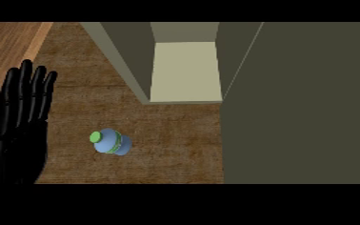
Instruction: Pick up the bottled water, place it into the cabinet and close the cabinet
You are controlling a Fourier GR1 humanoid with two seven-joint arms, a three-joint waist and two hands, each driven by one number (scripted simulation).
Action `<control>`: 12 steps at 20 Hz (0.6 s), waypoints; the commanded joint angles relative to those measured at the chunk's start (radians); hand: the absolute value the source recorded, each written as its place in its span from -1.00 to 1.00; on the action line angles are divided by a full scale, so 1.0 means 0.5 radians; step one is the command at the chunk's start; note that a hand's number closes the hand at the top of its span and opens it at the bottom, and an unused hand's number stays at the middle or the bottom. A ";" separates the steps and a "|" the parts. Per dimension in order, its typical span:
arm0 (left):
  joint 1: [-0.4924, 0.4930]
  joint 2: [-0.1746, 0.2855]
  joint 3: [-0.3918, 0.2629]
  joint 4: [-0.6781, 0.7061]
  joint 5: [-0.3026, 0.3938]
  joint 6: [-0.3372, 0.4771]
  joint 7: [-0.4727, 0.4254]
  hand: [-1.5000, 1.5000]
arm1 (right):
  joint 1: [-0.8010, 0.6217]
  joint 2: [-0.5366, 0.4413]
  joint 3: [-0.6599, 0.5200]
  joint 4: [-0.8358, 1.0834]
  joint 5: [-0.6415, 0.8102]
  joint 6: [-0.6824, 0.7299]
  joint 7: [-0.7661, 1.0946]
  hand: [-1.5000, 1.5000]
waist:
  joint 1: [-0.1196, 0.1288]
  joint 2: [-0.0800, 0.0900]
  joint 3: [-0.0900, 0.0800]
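Left hand [21,140]: black, set at the view's left edge, rising from the lower border; palm broad and flat, partly cut off by that edge. Fingers [28,83]: straight and uncurled, ranged close side by side; tips pointing toward the view's top; nothing held; resting pose.

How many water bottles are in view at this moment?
1. The water bottle is on the counter, in front of the open cabinet, right of the left hand. The cabinet hides part of the counter.
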 commanded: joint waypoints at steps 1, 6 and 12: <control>0.023 -0.056 -0.056 0.058 -0.111 0.048 -0.043 -1.00 | 0.005 0.034 -0.026 0.022 -0.039 -0.002 -0.011 -1.00 | 0.023 -0.056 -0.022; 0.123 -0.020 0.052 -0.299 -0.248 0.202 0.188 -1.00 | 0.278 0.122 0.091 -0.372 -0.091 -0.001 -0.041 -1.00 | 0.023 -0.064 -0.021; 0.397 -0.171 -0.301 -0.346 -0.228 0.455 0.512 -1.00 | 0.582 0.041 0.135 -0.594 -0.443 0.126 0.496 -1.00 | 0.014 -0.063 -0.021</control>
